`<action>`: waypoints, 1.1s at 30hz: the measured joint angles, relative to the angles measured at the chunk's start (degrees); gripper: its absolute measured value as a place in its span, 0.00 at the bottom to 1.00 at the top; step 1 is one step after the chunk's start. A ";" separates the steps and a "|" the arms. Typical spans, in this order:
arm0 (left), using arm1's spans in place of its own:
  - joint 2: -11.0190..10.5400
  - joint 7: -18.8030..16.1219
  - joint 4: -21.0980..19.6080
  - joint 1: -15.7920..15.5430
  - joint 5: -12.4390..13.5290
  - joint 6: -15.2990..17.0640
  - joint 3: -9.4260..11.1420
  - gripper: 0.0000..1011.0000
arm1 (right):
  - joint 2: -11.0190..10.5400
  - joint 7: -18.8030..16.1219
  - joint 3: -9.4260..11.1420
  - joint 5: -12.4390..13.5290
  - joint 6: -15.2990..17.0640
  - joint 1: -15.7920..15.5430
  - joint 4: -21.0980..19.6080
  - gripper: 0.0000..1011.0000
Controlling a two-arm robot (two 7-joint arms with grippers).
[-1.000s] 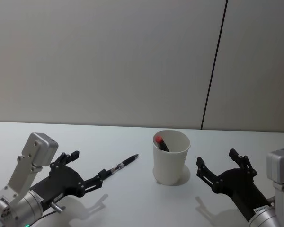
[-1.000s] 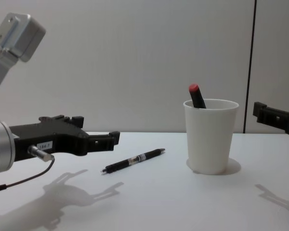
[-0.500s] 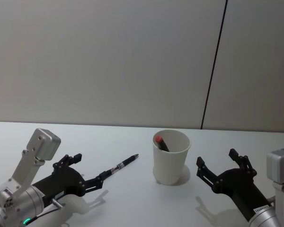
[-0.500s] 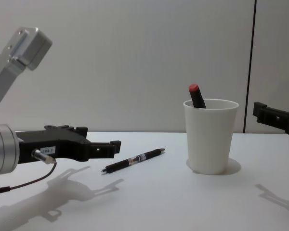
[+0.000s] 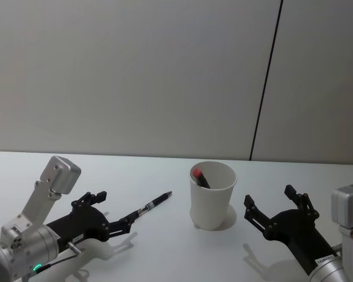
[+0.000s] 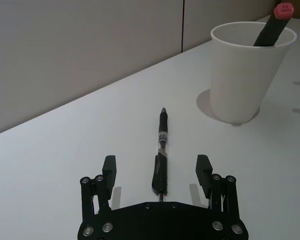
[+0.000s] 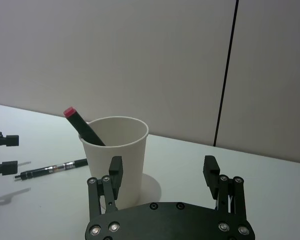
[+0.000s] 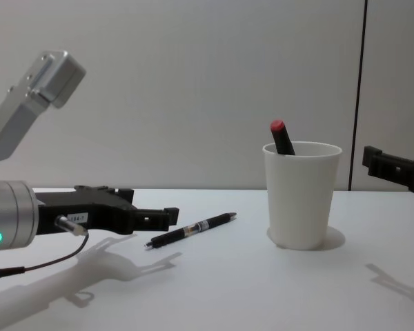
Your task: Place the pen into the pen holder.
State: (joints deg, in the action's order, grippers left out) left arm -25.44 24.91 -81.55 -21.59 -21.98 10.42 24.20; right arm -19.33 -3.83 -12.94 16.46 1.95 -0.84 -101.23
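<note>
A black pen (image 5: 151,205) (image 8: 193,228) lies flat on the white table, left of the pen holder (image 5: 213,197) (image 8: 302,196), a white paper cup. A red-capped black marker (image 5: 199,176) (image 8: 281,136) leans inside the cup. My left gripper (image 5: 113,207) (image 8: 152,205) is open and low over the table. In the left wrist view the near end of the pen (image 6: 161,145) lies between the two fingers of the left gripper (image 6: 157,162), apart from both. My right gripper (image 5: 268,197) (image 7: 163,164) hovers open just right of the cup (image 7: 117,150).
The white table (image 5: 165,252) stretches wide in front of the pen and the cup. A grey wall with a dark vertical seam (image 5: 265,94) stands behind the table. The left arm's cable (image 8: 34,258) hangs near the table surface.
My left gripper has moved forward and down along the table, so the pen's near end now sits between its open fingers. The right arm, pen and cup have not moved.
</note>
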 joint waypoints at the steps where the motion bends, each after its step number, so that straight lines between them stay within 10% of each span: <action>1: 0.09 0.20 0.37 -0.28 0.02 0.00 0.11 0.99 | 0.00 0.00 0.00 0.00 0.00 0.00 0.00 0.99; 33: 2.62 5.98 10.56 -7.27 -0.59 0.03 3.59 0.99 | 0.00 0.00 0.00 0.00 0.00 0.00 0.00 0.99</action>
State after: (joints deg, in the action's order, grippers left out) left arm -22.83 30.89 -71.00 -28.85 -22.57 10.44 27.79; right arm -19.34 -3.83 -12.94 16.47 1.95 -0.84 -101.23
